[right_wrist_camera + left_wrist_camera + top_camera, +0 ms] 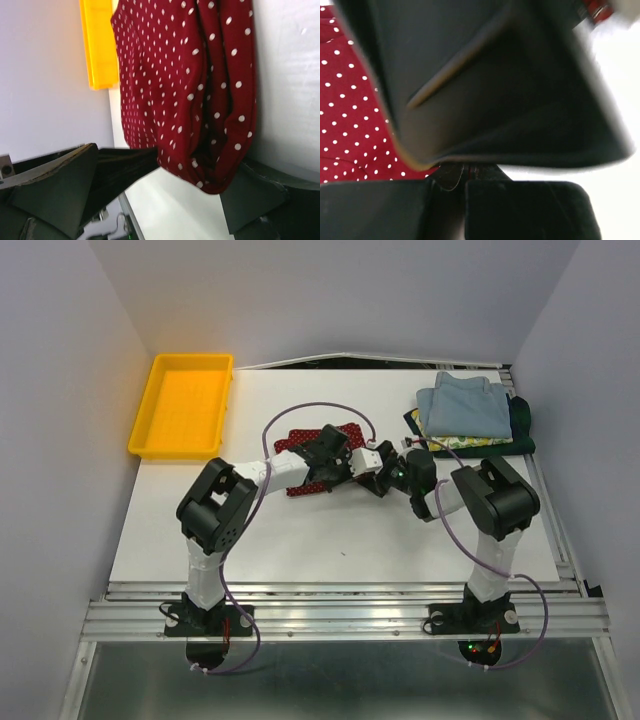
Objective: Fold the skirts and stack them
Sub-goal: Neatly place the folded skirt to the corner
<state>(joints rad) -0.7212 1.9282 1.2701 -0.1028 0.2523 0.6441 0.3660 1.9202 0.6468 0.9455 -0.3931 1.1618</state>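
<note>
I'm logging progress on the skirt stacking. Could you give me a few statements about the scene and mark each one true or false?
1. The yellow tray holds a folded skirt. False: no skirt lies in it.
2. The light blue skirt tops the stack. True.
3. The right gripper is open. True.
4. The dark red skirt lies on that stack. False: it lies on the table, apart from the stack.
5. The left gripper is wide open. False: it is shut.
</note>
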